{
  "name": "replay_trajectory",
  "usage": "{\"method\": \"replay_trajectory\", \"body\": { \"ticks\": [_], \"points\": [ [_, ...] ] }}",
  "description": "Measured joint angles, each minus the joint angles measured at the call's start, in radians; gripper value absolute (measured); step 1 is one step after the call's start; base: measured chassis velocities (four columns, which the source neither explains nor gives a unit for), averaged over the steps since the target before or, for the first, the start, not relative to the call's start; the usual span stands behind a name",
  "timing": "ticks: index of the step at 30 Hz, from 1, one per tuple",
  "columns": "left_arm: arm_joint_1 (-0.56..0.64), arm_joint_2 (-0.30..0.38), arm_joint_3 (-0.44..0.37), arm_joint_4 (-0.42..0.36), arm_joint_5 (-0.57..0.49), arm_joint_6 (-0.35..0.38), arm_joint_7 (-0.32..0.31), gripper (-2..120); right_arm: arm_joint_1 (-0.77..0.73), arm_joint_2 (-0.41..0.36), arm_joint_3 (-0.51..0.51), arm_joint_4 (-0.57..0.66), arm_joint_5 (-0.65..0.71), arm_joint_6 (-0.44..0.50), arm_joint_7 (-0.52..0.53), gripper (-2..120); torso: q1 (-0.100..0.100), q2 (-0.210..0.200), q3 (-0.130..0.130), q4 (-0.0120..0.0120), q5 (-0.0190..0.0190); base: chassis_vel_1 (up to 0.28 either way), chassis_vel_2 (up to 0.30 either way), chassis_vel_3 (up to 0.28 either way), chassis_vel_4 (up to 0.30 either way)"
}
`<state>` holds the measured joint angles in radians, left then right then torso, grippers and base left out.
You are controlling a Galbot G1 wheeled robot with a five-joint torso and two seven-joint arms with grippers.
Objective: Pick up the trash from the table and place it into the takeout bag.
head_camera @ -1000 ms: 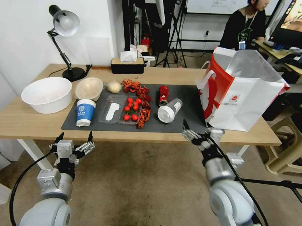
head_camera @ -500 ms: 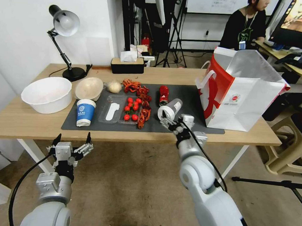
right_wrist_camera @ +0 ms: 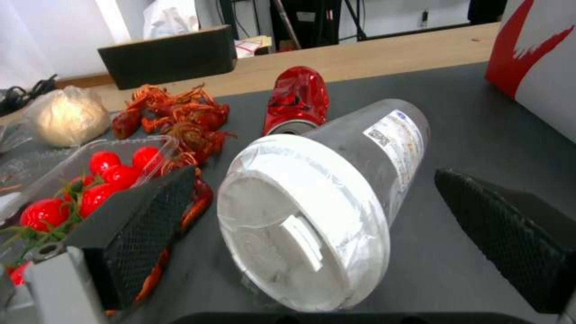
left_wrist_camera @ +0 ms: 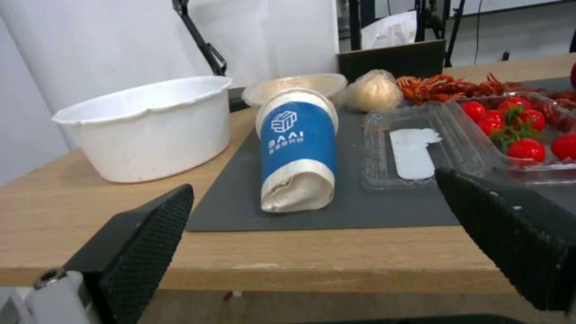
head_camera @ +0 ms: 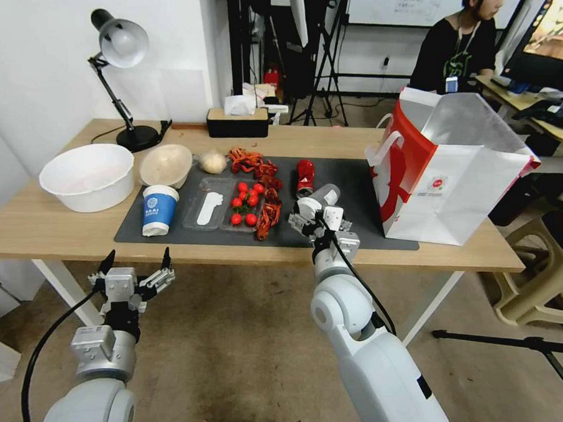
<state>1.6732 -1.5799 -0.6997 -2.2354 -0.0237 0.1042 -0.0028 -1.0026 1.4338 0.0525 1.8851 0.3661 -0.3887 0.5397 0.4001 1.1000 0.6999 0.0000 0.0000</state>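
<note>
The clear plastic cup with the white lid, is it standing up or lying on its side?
On its side. The clear plastic cup lies flat on the dark mat, lid on, between the right gripper's open jaws.

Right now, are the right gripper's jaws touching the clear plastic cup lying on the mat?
Apart. In the right wrist view the right gripper is open, its jaws standing on either side of the clear plastic cup, with dark mat visible between each one and the cup.

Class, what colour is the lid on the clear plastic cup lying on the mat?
White; the lid shows best in the right wrist view.
</note>
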Motion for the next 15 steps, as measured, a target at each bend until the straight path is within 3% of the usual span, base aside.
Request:
{"method": "replay_trajectory", "body": {
  "ticks": [15],
  "points": [
    [-0.002, 0.004, 0.002, 0.019, 0.000, -0.023, 0.006, 100, 0.030, 0.010, -0.027, -0.033, -0.011, -0.007, 0.001, 100, 0.000, 0.000, 0.000, 0.0000, 0.0000, 0.000, 0.000, 0.000, 0.000]
  ]
}}
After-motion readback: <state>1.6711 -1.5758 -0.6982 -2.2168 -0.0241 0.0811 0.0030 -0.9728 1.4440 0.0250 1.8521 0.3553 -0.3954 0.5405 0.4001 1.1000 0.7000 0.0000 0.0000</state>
